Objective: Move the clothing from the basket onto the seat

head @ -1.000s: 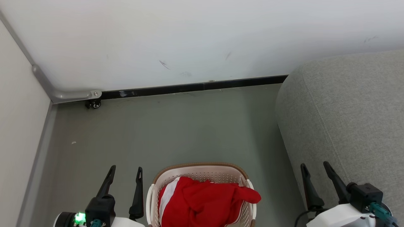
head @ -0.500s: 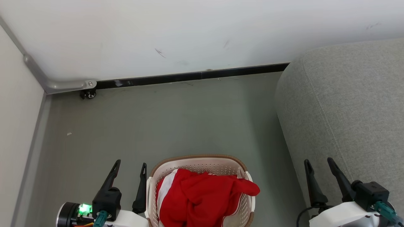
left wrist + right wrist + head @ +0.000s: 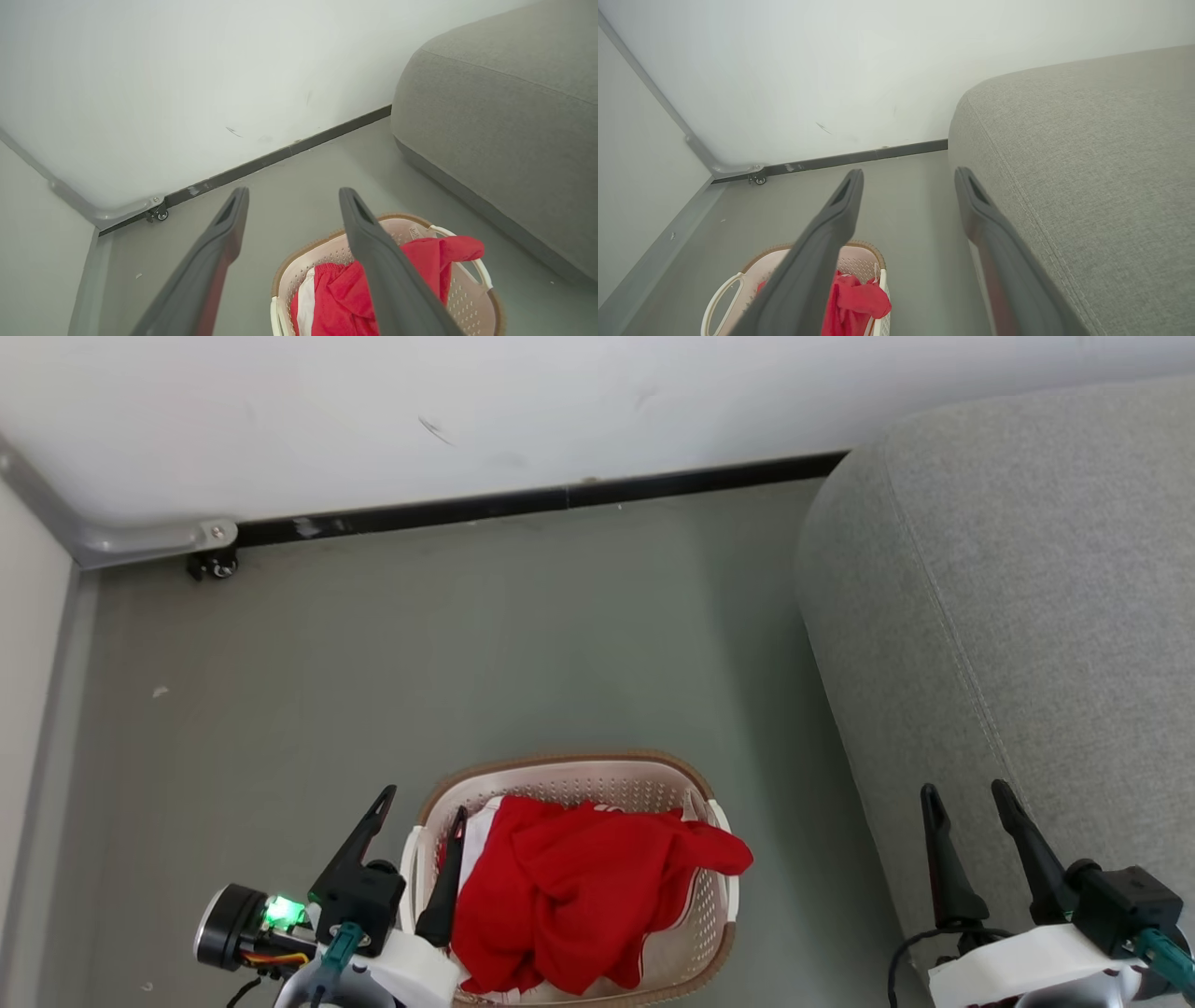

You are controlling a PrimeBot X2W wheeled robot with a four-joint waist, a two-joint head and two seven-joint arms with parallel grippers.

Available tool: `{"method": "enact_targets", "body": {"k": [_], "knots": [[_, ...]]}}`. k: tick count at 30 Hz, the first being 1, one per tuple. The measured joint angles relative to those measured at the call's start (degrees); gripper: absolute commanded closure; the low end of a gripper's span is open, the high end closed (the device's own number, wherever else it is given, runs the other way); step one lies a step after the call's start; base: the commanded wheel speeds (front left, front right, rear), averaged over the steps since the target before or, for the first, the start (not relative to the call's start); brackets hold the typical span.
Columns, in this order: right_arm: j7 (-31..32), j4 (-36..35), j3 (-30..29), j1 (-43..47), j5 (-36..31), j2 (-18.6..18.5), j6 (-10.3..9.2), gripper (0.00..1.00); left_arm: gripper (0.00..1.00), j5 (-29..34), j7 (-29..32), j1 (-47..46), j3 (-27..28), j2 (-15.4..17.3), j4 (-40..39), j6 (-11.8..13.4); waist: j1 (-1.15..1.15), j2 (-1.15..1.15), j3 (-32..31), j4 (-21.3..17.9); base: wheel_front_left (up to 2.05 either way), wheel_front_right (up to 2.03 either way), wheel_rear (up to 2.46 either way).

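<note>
Fingers [image 3: 359, 845] of the left gripper [image 3: 423, 803] stand spread wide with nothing between them, pointing up the head view and leaning slightly to the right. The inner finger lies over the left rim of the basket [image 3: 560, 761], just beside the clothing [image 3: 579, 887]; whether it touches either cannot be told. Behind the fingers sits the black gripper body, with a green light [image 3: 277, 912] lit on the wrist, and the pale forearm runs out at the bottom edge. In the left wrist view, the finger nearer the seat crosses in front of the red heap.

The right gripper [image 3: 964, 787] also has its fingers parted wide and empty. They are raised in front of the rounded side of the seat [image 3: 1027, 616], well apart from the basket. Its white wrist sits in the lower right corner.

The clothing is piled in the basket, with one red fold hanging over the right rim and a white stripe showing at the left. The basket stands on the grey floor [image 3: 467, 644] near the seat, with the white wall [image 3: 560, 392] and black skirting [image 3: 523, 502] beyond.
</note>
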Motion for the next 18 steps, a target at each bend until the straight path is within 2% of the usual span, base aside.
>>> {"method": "enact_targets", "body": {"k": [18], "knots": [[-2.2, -2.1, 0.2, -3.9, 1.9, 0.1, 0.00, 0.00, 0.00, 2.3, 0.0, -7.8, -1.7, 0.5, 11.2, -1.6, 0.00, 0.00, 8.8, -4.8, 0.00, 0.00, 0.00]]}}
